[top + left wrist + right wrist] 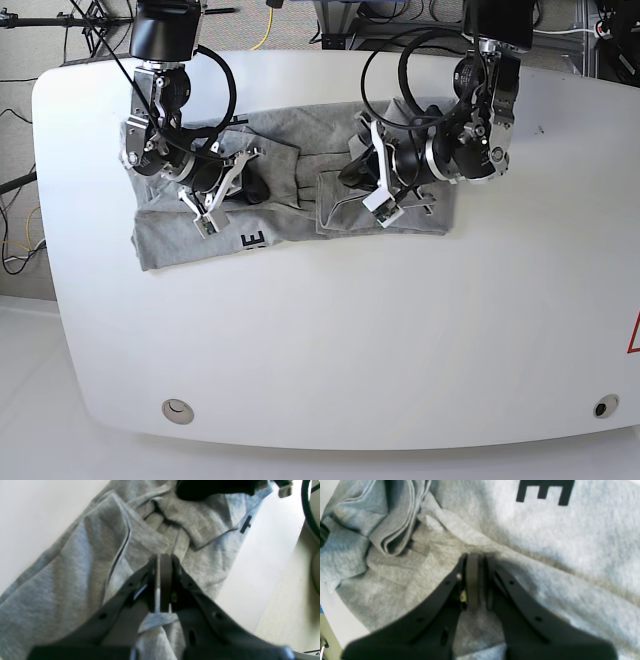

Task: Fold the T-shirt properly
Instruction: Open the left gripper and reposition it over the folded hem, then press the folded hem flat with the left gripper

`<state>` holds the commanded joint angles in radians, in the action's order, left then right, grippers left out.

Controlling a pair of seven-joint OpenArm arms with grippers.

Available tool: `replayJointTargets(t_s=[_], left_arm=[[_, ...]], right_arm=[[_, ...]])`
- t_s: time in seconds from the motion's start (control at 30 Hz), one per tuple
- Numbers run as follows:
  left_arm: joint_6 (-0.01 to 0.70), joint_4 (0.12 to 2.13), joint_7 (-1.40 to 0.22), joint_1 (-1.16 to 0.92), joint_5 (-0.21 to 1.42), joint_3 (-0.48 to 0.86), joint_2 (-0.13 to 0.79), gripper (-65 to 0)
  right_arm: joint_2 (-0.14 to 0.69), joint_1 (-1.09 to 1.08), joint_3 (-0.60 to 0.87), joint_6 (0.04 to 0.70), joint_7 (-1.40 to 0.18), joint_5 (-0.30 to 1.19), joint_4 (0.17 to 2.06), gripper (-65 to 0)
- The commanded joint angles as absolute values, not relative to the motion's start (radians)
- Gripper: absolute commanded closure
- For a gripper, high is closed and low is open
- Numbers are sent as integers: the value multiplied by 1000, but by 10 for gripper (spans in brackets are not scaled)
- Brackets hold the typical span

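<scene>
The T-shirt [290, 195] is spread in a rumpled band across the far half of the white table [330, 340], roughly partly folded, with both arms parked low over it. From the base view a black letter "E" [254, 240] is seen on the near edge of the cloth, towards that view's left side.

The left gripper [163, 556] is seen in the left wrist view with its jaws drawn together, pads pretty much touching, over a bunched-up part of the grey fabric. A thin bit of cloth seems to sit right at the tips, but whether anything is actually pinched between them can't be told, it's too blurry down there. A folded flap with a dark seam line [122, 547] is laid just to the side of it, and a small black mark [245, 524] is shown near the shirt's edge by the bare table.

The right gripper [473, 556] is likewise closed up narrow, tips pressed down against the shirt next to a crease. If cloth is caught in it can't be made out either. A stack of folded hem layers [395, 530] is piled up beyond it, and the bottom of the black lettering [545, 491] is visible on the flatter stretch of fabric.
</scene>
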<state>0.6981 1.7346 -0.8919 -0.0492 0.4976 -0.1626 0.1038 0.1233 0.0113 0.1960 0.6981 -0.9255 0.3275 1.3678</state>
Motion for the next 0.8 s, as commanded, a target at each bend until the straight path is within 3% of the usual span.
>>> replayJointTargets(t_s=[0.37,0.8], left_arm=[[698,1784,-979,-45,615,-169,169,0],[698,1747,-1017,-17,597,-176,208,0]], right_arm=[[122,12,196,698,-947,322,1373,-35],[121,15,194,698,-953,322,1381,-38]])
